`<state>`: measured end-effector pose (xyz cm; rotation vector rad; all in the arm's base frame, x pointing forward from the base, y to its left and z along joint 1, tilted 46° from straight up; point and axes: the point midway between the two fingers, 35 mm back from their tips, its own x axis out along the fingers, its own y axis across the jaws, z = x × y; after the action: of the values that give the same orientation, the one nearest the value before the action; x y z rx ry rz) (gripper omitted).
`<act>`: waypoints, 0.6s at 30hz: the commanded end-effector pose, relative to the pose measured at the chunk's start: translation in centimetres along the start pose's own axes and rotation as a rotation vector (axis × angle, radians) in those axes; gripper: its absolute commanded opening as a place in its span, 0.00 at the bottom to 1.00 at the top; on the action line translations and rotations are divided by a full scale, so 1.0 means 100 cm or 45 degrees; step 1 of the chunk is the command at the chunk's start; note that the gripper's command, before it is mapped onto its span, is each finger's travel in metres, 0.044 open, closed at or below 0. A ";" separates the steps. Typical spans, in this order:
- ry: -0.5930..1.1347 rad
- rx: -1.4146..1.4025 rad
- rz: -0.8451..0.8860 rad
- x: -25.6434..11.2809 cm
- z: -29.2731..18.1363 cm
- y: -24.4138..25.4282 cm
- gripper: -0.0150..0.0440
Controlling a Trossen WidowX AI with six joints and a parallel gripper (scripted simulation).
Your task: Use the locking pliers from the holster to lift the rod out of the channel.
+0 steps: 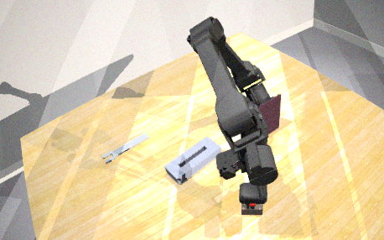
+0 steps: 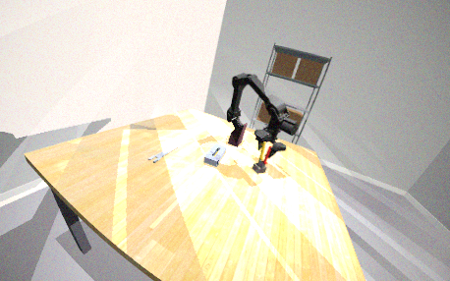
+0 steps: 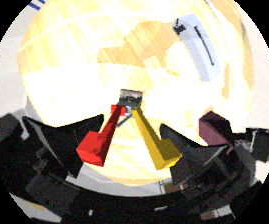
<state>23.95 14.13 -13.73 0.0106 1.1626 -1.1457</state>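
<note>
Seen from the top, the black gripper is above the small dark holster, with a bit of the red-and-yellow-handled locking pliers showing. The pale blue-grey slotted block sits between them and a grey forked bar; I can't make out the rod in its channel.

From the exterior, the pliers stand upright in the holster.

On the wrist view, my fingers are spread around the splayed handles, gripping nothing.
</note>
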 end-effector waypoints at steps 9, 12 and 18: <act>-0.003 -0.007 0.001 0.001 0.000 0.000 0.88; -0.003 -0.007 0.001 0.001 0.000 0.000 0.88; -0.003 -0.007 0.001 0.001 0.000 0.000 0.86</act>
<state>23.94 14.13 -13.73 0.0105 1.1626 -1.1457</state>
